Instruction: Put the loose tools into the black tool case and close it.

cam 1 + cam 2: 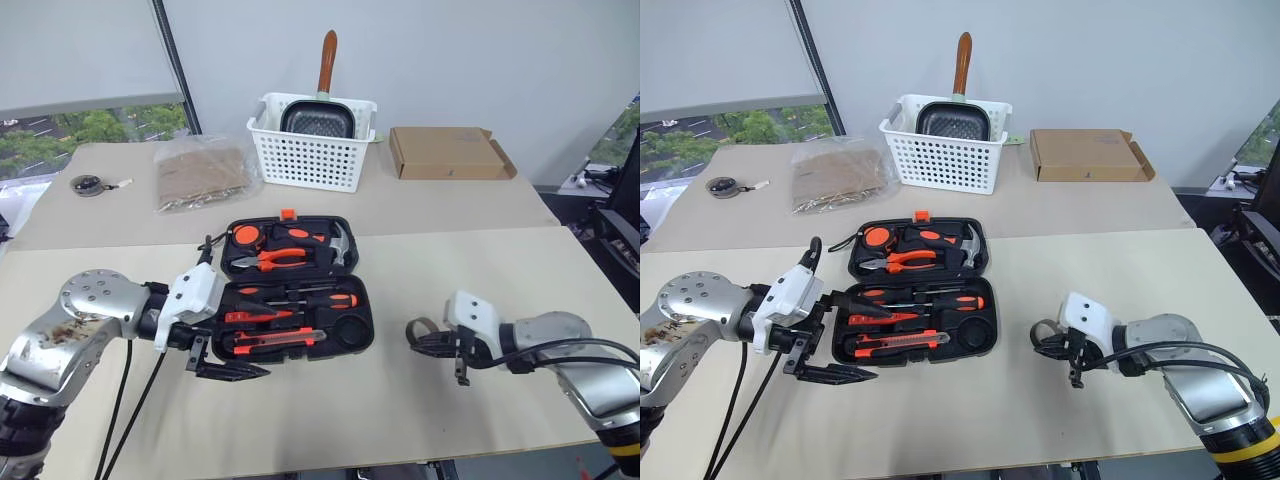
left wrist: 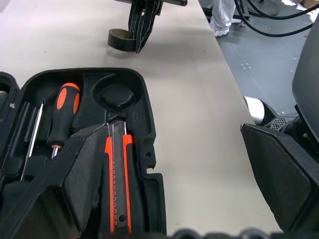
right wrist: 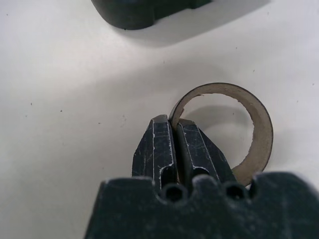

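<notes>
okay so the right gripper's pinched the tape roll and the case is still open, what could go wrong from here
The right gripper pinches only the thin wall of the tape roll, so the ring may swing or slip when lifted. The round slot in the black tool case looks snug, so a tilted roll could catch on its rim and keep the lid from closing.

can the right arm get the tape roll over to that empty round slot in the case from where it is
Probably yes. The right claw is shut on the tape roll, and bare table lies between it and the round slot of the open tool case.

Left tool (image 1: 222, 352) gapes wide; right tool (image 3: 173, 130) apparently pinched closed.
</notes>
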